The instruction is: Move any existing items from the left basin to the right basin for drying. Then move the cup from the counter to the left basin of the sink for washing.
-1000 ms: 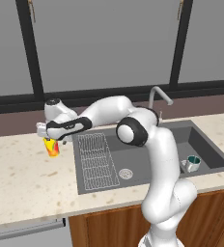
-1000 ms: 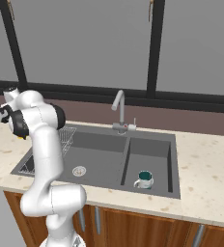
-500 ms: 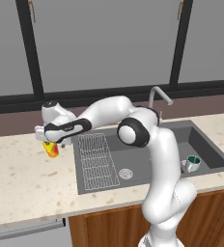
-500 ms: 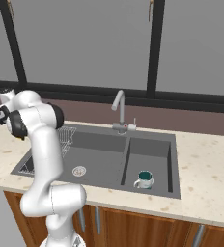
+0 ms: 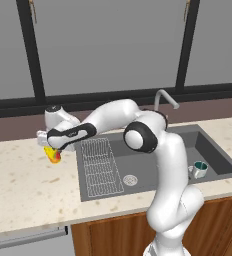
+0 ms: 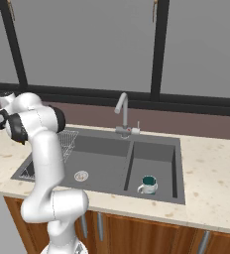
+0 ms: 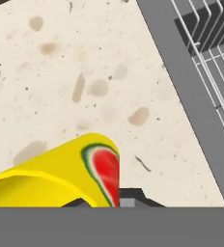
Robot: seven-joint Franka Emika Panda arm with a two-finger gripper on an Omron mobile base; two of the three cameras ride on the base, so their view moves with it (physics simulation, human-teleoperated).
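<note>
I am carrying the cup [image 5: 52, 154], gripper [image 5: 51, 150] clamped on it and tilted above the counter [image 5: 23, 190], just beside the sink [image 5: 88, 192]. I am judging it best to keep the glossy yellow tumbler (watermelon patch) clear of the wire rack [image 5: 102, 165] before lowering into the matte grey left basin [image 5: 143, 172].

Even, shadowless, slightly soft rendering

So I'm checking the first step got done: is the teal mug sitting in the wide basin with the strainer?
No, the teal mug sits in the narrower right basin, not by the strainer.
</note>
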